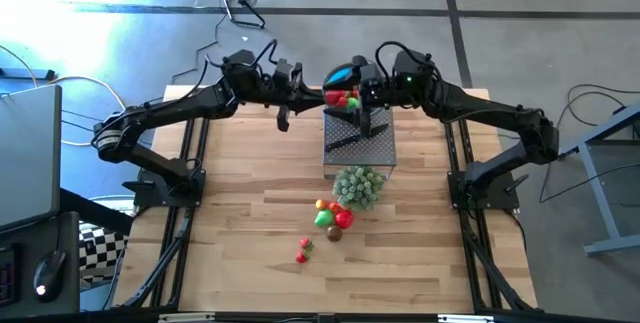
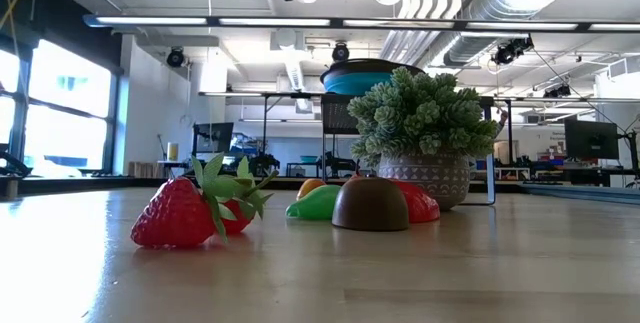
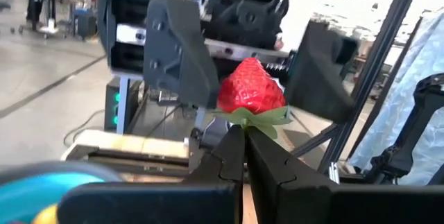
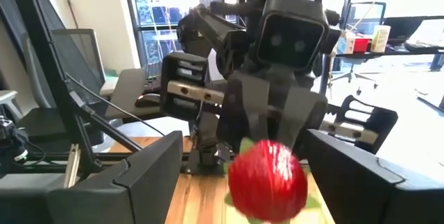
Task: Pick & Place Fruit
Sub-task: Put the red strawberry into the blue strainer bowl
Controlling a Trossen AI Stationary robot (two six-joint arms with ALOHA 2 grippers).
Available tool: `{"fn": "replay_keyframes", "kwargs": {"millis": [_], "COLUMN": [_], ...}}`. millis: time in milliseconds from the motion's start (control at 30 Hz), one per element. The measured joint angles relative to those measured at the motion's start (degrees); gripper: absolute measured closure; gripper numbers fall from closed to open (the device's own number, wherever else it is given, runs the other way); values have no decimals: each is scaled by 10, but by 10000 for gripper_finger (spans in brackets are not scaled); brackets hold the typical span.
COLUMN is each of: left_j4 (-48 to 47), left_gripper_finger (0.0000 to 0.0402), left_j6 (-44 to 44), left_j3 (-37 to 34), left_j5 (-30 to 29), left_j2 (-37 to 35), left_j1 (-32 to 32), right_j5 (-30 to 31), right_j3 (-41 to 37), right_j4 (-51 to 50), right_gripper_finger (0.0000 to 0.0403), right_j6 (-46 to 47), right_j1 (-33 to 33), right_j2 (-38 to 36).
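A red toy strawberry (image 3: 251, 89) with green leaves hangs in the air above the blue bowl (image 1: 345, 71), which stands on a metal mesh stand (image 1: 362, 148) at the table's far middle. My left gripper (image 3: 245, 144) is shut on the strawberry. My right gripper (image 4: 253, 175) faces it, open, one finger on either side of the strawberry (image 4: 267, 179). Whether they touch it I cannot tell. More fruit (image 1: 331, 217) lies on the table's middle, and two strawberries (image 1: 303, 253) lie nearer the front. My left gripper pinches the strawberry's green leaf end (image 3: 250, 118) between its two fingertips. The fingers come about level from the table's left. The red body stands beyond the tips, lifted clear of the bowl and the table.
A pale green bushy plant in a pot (image 1: 358, 185) stands just in front of the mesh stand. A long dark thing (image 1: 350, 138) lies on the stand. Bare wood lies to the left, right and front of the loose fruit. In the low view the nearest strawberry (image 2: 185, 213) lies in front.
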Motion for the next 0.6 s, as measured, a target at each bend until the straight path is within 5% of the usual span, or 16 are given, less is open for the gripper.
{"fn": "replay_keyframes", "kwargs": {"millis": [600], "left_j4": [14], "left_gripper_finger": [400], "left_j6": [-7], "left_j3": [0], "left_j5": [11], "left_j2": [-1], "left_j1": [1], "right_j5": [-2], "right_j3": [0], "right_j4": [-8], "right_gripper_finger": [126], "right_j6": [0], "right_j1": [0], "right_j2": [0]}}
